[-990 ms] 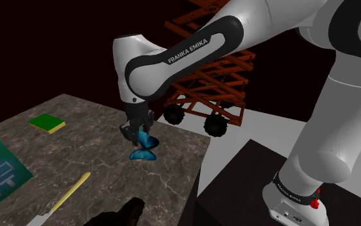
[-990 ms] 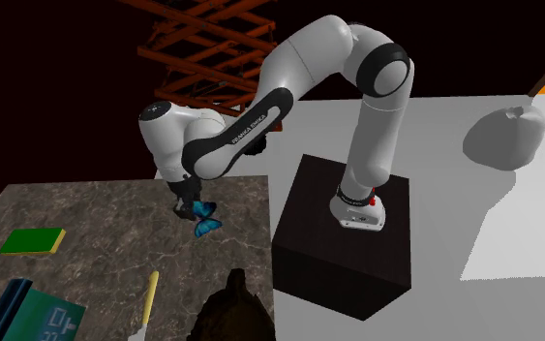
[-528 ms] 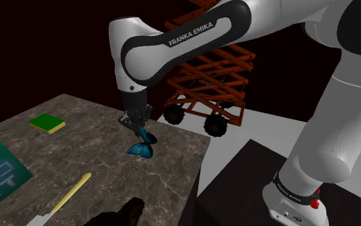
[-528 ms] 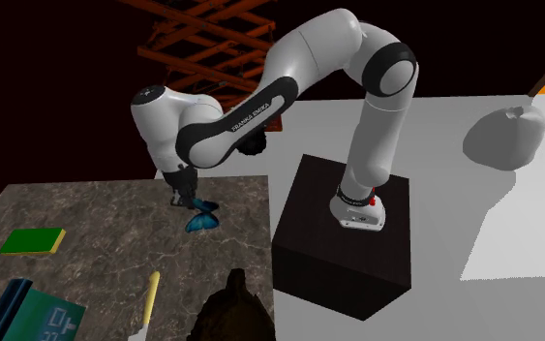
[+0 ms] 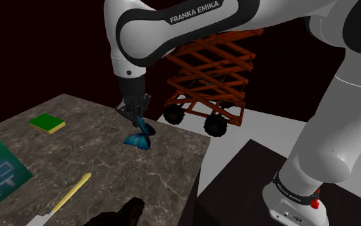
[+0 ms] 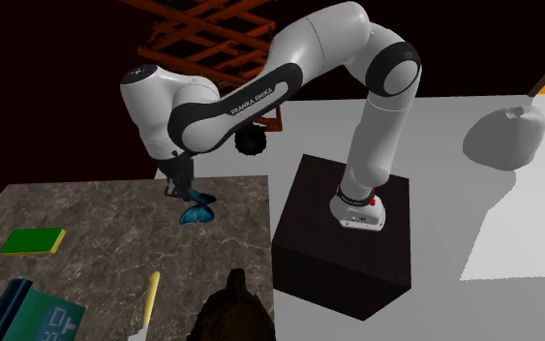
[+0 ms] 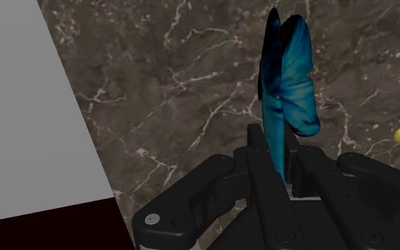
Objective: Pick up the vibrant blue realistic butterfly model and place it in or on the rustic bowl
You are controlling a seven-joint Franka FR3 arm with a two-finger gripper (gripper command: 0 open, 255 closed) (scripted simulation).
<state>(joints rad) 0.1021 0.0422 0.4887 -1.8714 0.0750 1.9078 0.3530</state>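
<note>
My gripper (image 5: 137, 117) is pinched nearly closed on the blue butterfly (image 5: 138, 138). In the wrist view the fingers (image 7: 258, 145) press against both sides of the folded wings (image 7: 290, 78), which stick straight out past the fingertips over the dark marbled table (image 5: 89, 151). In the shoulder view the butterfly hangs just under my hand, near the table's far edge. The dark brown bowl (image 5: 129, 215) sits at six o'clock from it, well apart, at the picture's lower edge. A green pad (image 5: 47, 122) lies out at nine o'clock and a yellow stick (image 5: 70, 194) at about seven. From the second exterior view, the butterfly (image 6: 197, 210) is below my gripper (image 6: 178, 186), with the bowl (image 6: 231, 312) at five o'clock.
</note>
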